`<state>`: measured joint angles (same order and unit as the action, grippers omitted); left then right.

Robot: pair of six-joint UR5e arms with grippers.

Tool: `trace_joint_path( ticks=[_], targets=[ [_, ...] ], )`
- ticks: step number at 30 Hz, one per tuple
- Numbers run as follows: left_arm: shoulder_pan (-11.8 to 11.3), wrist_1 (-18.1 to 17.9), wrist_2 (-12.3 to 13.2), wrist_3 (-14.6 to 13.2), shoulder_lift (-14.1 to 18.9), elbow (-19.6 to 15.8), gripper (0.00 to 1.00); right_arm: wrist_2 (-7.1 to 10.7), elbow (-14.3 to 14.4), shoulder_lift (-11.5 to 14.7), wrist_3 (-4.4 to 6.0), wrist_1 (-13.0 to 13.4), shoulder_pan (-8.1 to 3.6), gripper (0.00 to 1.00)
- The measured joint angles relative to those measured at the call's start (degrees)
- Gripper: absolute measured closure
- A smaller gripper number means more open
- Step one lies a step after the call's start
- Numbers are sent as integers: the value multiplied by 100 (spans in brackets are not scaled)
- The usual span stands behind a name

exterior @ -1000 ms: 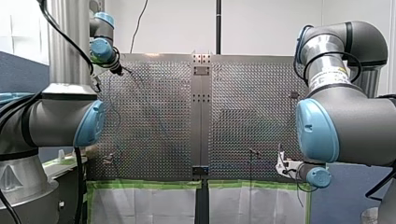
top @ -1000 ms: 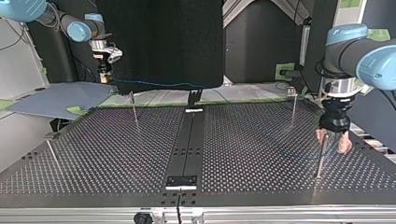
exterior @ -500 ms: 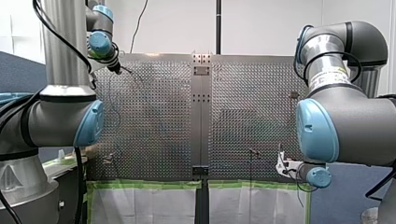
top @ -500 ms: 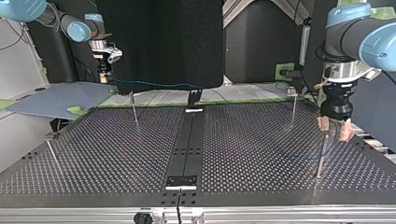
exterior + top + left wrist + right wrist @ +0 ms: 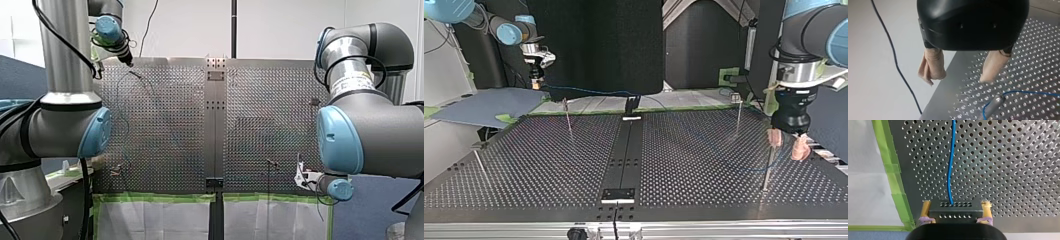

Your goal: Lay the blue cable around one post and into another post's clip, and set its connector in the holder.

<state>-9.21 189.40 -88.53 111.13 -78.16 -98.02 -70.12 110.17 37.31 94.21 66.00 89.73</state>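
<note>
- My left gripper [image 5: 787,146] had risen clear of the post [image 5: 767,167] at the top view's right since a second earlier. It had also drawn a little nearer that camera. In the front view it had moved toward the table's [image 5: 549,160] far edge.
- Its jaws stood apart with nothing between the beige pads [image 5: 931,66], and the post's tip lay just ahead of them.
- My right gripper [image 5: 535,82] had not shifted. Its yellow-padded fingers were clamped on the connector [image 5: 954,211], held over the table's far edge at the top view's left.
- The blue cable [image 5: 950,170] ran from the connector out over the table. In the left wrist view it curved close against the post.
- Across the middle of the table the cable was too faint to trace in the top view.
- In the front view my right gripper was partly hidden behind its own arm.
- Whether the cable sat in any clip could not be told.
</note>
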Motion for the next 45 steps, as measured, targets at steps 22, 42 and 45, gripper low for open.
trace_joint_path(
  ticks=[22, 42, 45],
  targets=[
    [295, 1106, -273, -1108, -358, 1107, 0, -2, -17, 1, -29, -25, 92, 100],
    [456, 2159, -303, -2159, -363, 2135, 0, -3, -26, 1, -33, -44, 108, 100],
    [480, 2306, -338, -2345, -391, 2149, 0, -3, -26, 1, -39, -55, 108, 100]
  ],
)
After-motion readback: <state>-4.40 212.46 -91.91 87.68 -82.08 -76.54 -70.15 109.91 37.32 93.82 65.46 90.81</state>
